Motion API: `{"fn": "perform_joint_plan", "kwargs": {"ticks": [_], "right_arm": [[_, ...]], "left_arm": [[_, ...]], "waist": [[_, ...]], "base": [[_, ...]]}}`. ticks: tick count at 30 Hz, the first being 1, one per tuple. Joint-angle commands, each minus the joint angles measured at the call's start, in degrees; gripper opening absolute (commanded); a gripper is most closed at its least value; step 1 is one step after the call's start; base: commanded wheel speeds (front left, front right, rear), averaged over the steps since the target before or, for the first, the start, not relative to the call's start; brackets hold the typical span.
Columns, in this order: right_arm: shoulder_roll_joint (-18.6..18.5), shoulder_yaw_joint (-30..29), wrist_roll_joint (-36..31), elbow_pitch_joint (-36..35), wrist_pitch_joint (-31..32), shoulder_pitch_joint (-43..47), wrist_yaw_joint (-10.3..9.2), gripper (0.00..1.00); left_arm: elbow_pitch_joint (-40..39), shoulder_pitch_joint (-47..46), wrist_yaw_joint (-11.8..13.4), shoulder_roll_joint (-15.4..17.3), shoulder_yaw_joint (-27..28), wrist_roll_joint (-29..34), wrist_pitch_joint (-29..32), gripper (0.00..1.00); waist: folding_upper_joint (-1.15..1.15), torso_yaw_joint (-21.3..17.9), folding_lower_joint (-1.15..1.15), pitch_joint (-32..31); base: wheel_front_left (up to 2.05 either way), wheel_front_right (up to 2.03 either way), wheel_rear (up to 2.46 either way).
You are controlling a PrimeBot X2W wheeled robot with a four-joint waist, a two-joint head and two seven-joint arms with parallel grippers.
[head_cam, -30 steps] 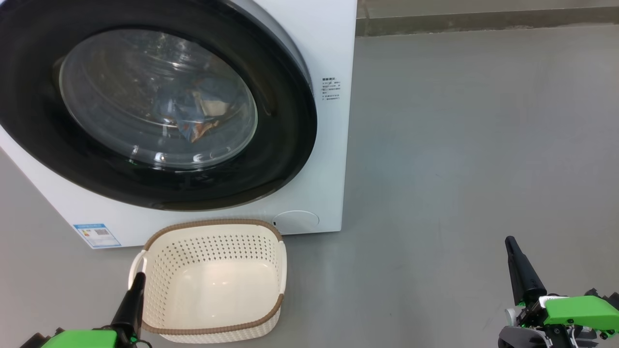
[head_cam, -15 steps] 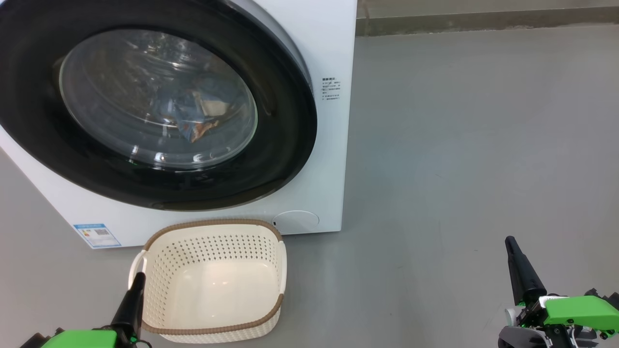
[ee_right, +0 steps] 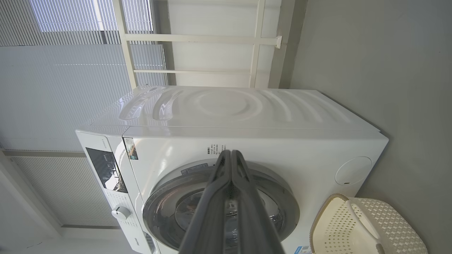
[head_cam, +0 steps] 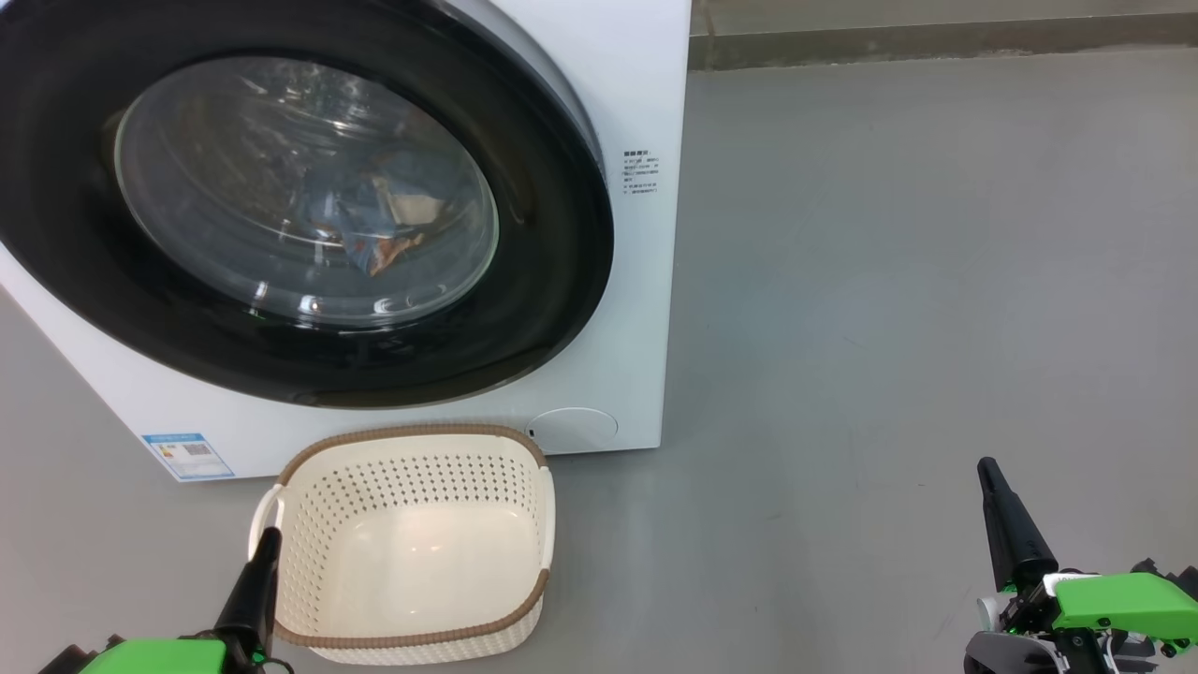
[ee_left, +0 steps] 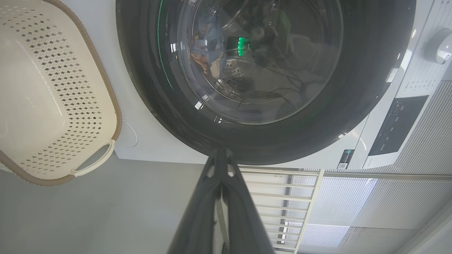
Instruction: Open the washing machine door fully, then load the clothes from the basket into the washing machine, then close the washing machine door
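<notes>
The white washing machine (head_cam: 618,84) fills the upper left of the head view, and its black-rimmed round door (head_cam: 552,243) sits flush against the front. Behind the glass lie the light blue clothes (head_cam: 374,220), also visible in the left wrist view as clothes (ee_left: 206,53). On the floor before the machine stands the cream basket (head_cam: 412,552) with nothing inside it. My left gripper (head_cam: 270,538) is shut, its tip beside the basket's left handle. Far to the right, my right gripper (head_cam: 986,468) is shut above bare floor. Both grippers (ee_left: 220,153) (ee_right: 230,153) hold nothing.
Grey floor (head_cam: 889,281) stretches to the right of the machine up to a wall base (head_cam: 936,37). The control panel (ee_right: 106,169) and knob (ee_right: 121,212) sit at the machine's top. A white window frame (ee_right: 197,38) with blinds stands behind it.
</notes>
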Motion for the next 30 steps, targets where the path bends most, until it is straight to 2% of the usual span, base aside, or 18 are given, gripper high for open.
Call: {"fn": "perform_joint_plan", "kwargs": {"ticks": [1,30], "right_arm": [[-0.2,1.3,0.2,-1.8,0.5,-0.3,0.09,0.0],[-0.2,1.3,0.2,-1.8,0.5,-0.3,0.09,0.0]], "left_arm": [[-1.6,-2.3,-0.2,0.7,2.0,-0.4,0.3,0.0],[-1.6,-2.3,-0.2,0.6,2.1,-0.4,0.4,0.0]], "waist": [[0.0,0.0,0.0,0.0],[0.0,0.0,0.0,0.0]], "base": [[0.0,0.0,0.0],[0.0,0.0,0.0]]}}
